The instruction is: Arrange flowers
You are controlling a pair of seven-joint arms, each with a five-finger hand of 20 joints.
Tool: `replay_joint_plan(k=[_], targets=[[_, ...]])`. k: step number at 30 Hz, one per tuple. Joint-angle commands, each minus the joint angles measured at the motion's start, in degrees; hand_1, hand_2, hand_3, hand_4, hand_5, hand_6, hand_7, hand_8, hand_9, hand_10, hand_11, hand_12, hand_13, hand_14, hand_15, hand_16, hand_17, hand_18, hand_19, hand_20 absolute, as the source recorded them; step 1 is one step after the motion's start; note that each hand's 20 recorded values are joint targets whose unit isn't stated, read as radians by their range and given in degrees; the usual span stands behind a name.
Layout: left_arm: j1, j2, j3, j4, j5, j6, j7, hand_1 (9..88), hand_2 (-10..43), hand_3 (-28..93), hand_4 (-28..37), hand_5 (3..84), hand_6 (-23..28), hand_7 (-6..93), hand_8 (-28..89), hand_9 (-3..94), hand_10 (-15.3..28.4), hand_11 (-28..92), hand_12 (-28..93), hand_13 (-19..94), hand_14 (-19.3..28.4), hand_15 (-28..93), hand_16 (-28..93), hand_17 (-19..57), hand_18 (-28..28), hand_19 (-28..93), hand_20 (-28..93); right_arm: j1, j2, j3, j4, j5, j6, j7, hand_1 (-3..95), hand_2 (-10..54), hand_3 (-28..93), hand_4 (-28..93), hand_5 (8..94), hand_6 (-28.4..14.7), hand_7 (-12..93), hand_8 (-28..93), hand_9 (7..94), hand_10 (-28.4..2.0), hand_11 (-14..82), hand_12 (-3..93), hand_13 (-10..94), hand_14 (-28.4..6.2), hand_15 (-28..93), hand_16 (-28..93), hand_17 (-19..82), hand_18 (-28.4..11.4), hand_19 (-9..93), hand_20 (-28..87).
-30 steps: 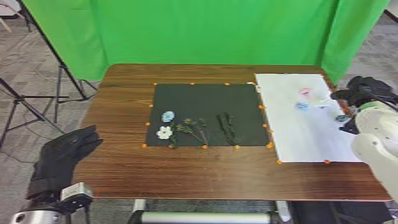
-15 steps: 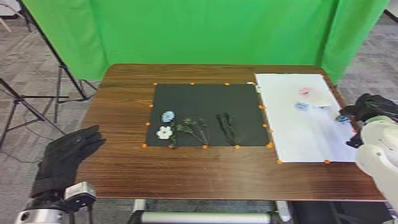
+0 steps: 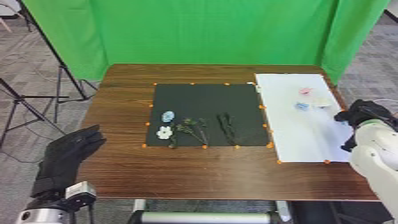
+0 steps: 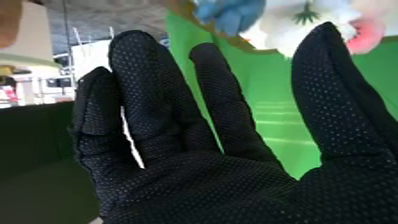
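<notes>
- Laid on the black mat [image 3: 200,97] mid-frame in the head view, on the brown worktop [image 3: 187,175]: blue flower [image 3: 169,116], long axis up and down the frame, with white flower [image 3: 164,132] just below
- Just right of these, a leafy sprig [image 3: 188,127], slanting, with the leafy end to the upper left and thin stems to the lower right
- Farther right on the mat, dark green stems [image 3: 227,129], nearly upright in the frame, lower ends leaning slightly right
- On the white sheet [image 3: 311,145], right of the frame: pink bloom [image 3: 306,91], and just below it blue bloom [image 3: 302,106] and pale bloom [image 3: 322,103] side by side; facing too small to tell in this view
- At the right edge of the frame, over the sheet's right border: right robot hand [image 3: 358,113], with white right arm [image 3: 375,155] rising from the lower right and leaning up-left
- In the right wrist view, fingers [image 4: 147,90] straight and spread, thumb [image 4: 333,85] well apart from them
- Beyond the fingertips there, blue petals [image 4: 233,15], white petals [image 4: 329,17] around a green centre, and pink petals [image 4: 364,37]
- Lower left of the head view, over the worktop's left edge: left robot hand [image 3: 67,156], fingers extended toward the upper right, close together
</notes>
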Motion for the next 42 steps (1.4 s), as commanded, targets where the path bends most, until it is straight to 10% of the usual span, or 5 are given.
replay_joint_plan(k=[1,20,28,42], targets=[[0.49,-0.76,0.21,0.15,0.35,-0.61,-0.21,28.0,5.5,83,-13.3,49.4,15.1,15.2,-9,40.4,22.1,36,10,28,27.9,58,-12,-9.2,21.5,57,15,-0.62,-0.71,-0.11,0.89,-0.53,-0.97,0.34,20.6,0.2,83,-28,45.9,-5.6,16,-12,47.8,-21.2,16.1,15.2,49,-18.5,74,15,27,-26.1,91,26],[0.34,-0.90,0.57,0.33,0.25,-0.48,-0.14,28.1,5.6,83,-13.2,49.4,15.1,15.2,-9,40.4,22.1,36,10,28,28.0,58,-12,-9.2,21.5,57,15,1.95,-2.48,-4.30,2.23,-3.84,-2.87,1.05,28.6,-3.4,83,-28,47.8,-1.1,19,-14,51.2,-16.3,16.7,15.1,53,-15.7,72,16,26,-26.7,90,27],[0.11,-1.02,0.54,0.44,0.24,-0.68,-0.44,28.0,5.6,83,-13.2,49.4,15.1,15.2,-9,40.4,22.0,36,10,28,28.0,58,-12,-9.2,21.4,57,15,3.38,-2.24,-5.62,2.84,-3.98,-1.55,1.18,25.3,-5.1,82,-28,41.9,-7.3,16,-11,43.7,-20.2,15.4,16.0,49,-17.6,74,16,26,-28.1,89,27],[0.07,-1.11,0.68,0.45,0.33,-0.74,-0.37,28.0,5.5,83,-13.2,49.4,15.1,15.3,-9,40.4,22.1,36,10,28,28.0,58,-12,-9.2,21.5,57,15,3.80,-3.47,-8.16,3.92,-5.87,-0.26,-0.13,30.8,-5.1,81,-28,47.2,-0.6,20,-14,51.1,-15.5,16.9,15.3,54,-14.3,72,15,26,-27.9,87,26]])
